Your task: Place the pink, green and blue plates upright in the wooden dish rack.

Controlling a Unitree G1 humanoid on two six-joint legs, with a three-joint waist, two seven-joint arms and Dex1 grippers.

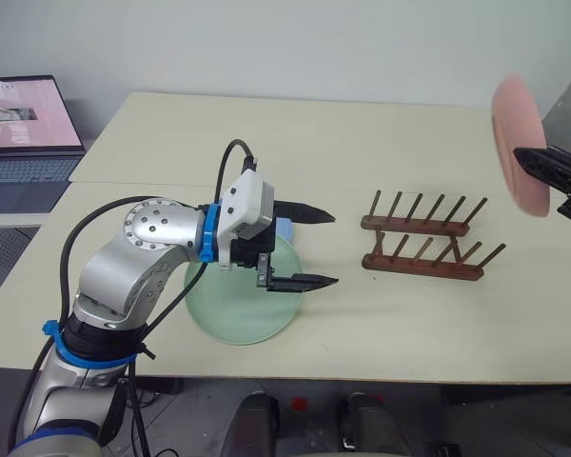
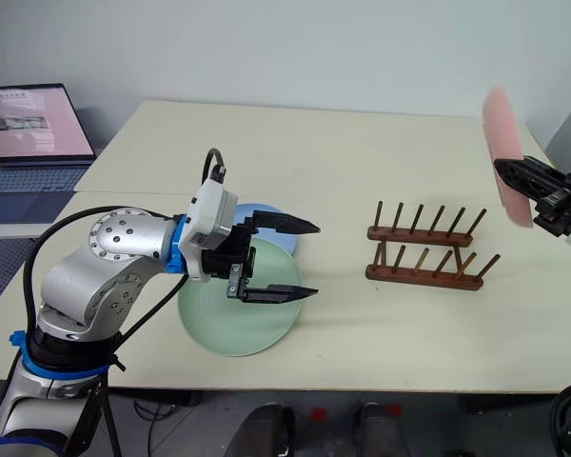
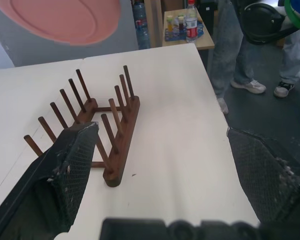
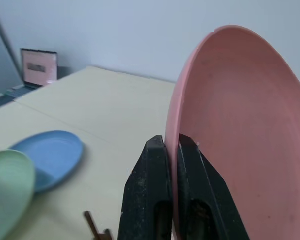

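My right gripper (image 4: 172,145) is shut on the rim of the pink plate (image 1: 521,148) and holds it on edge in the air, above and to the right of the wooden dish rack (image 1: 423,243). The rack stands on the table with nothing between its pegs. At the table's front left lies the green plate (image 1: 243,309), overlapping the blue plate (image 2: 266,214) just behind it. My left gripper (image 1: 330,248) hangs open over the green plate's right side, pointing toward the rack, with nothing between its fingers.
A laptop (image 1: 24,124) sits open on a lower desk to the left. Beyond the table's right edge, the left wrist view shows a person's legs (image 3: 240,50) and a small table with bottles (image 3: 182,25).
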